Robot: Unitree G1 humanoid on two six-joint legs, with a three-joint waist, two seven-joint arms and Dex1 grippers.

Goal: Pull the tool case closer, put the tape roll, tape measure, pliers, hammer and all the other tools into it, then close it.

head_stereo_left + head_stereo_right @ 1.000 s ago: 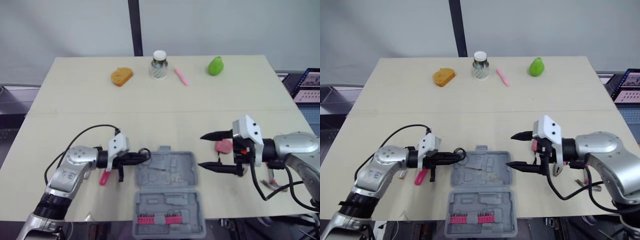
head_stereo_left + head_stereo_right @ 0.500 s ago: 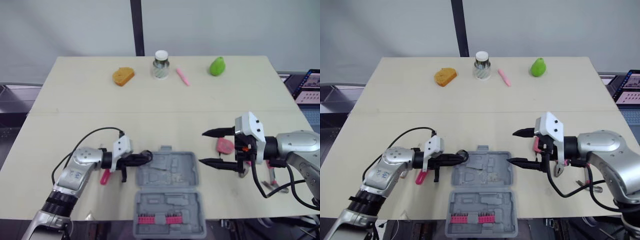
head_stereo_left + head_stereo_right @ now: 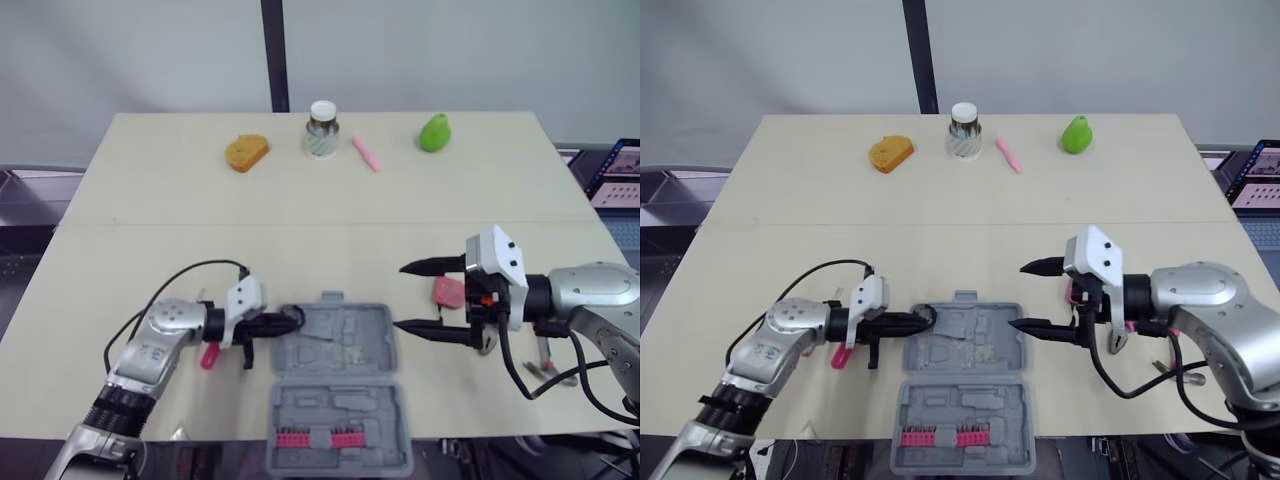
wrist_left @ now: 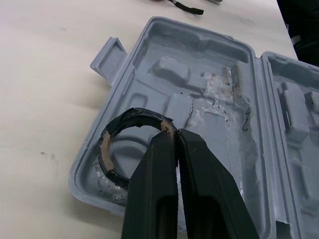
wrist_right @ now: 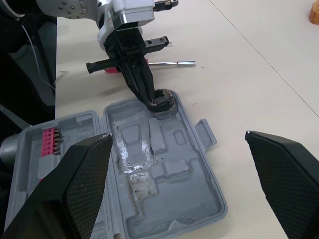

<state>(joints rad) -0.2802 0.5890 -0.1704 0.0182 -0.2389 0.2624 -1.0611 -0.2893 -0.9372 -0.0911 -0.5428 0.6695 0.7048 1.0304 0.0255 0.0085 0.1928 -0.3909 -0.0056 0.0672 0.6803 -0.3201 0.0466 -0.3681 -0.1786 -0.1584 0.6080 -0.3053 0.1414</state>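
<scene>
A grey plastic tool case (image 3: pixel 340 385) lies open on a pale table (image 3: pixel 300 220), at the edge nearest the robot. A row of red bits (image 3: pixel 318 438) sits in its near half.

From the head views, the left gripper (image 3: pixel 285 322) reaches in from the case's left side, to the left corner of its far half. A dark tape roll (image 3: pixel 290 318) is at its tip. The left wrist view gives the detail: the two black fingers (image 4: pixel 154 189) are pressed together on the roll's wall, one inside the ring and one outside. The roll hangs just over the corner pocket of the case's tray. Whether it touches the plastic cannot be told.

The right gripper (image 3: pixel 1018 296) hovers just off the case's right side. Its jaws are spread wide, hold nothing and point toward the case.

The right wrist view shows a thin metal rod (image 5: pixel 169 63) on the table left of the case, beyond the left gripper. A pink-handled tool (image 3: pixel 210 355) lies left of the case beside the left arm. A pink object (image 3: pixel 447 291) lies right of the case, behind the right gripper.

Well beyond the case, along the table's far edge, stand an orange piece (image 3: pixel 245 152), a jar (image 3: pixel 321 128), a pink pen (image 3: pixel 364 153) and a green pear (image 3: pixel 433 131).
</scene>
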